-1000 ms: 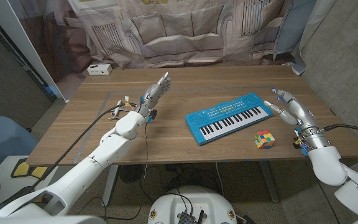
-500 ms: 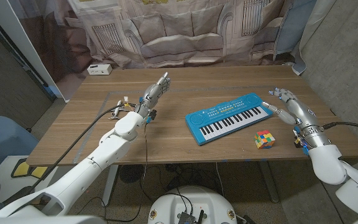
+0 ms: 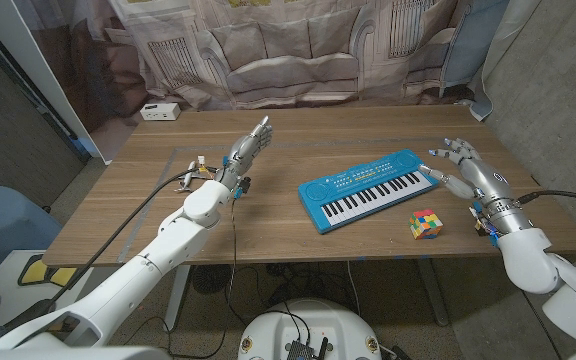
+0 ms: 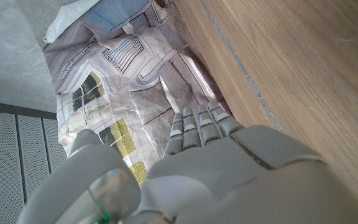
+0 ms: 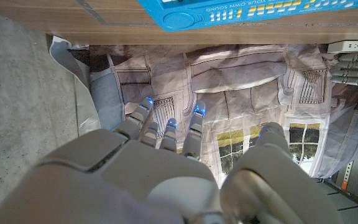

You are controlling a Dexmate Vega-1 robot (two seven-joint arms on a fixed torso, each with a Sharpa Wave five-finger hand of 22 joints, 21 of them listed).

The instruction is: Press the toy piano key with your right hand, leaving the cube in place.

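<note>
A blue toy piano (image 3: 370, 187) with white and black keys lies slantwise right of the table's middle; its blue body (image 5: 253, 12) also shows in the right wrist view. A multicoloured cube (image 3: 426, 224) sits just in front of the piano's right end. My right hand (image 3: 465, 172) hovers at the piano's right end, fingers spread and holding nothing, fingertips near the end keys. Its fingers (image 5: 166, 127) reach outward in the right wrist view. My left hand (image 3: 249, 146) is raised over the table's left half, fingers straight, holding nothing; its fingers (image 4: 199, 127) show beside the table edge.
A white power strip (image 3: 158, 112) lies at the far left corner of the wooden table (image 3: 298, 140). A printed curtain (image 3: 298, 50) hangs behind. Cables (image 3: 193, 175) run from my left wrist. Bare wood lies between the left hand and the piano.
My right hand has opened slightly wider at the piano's right end. The left arm, the piano and the cube have stayed put.
</note>
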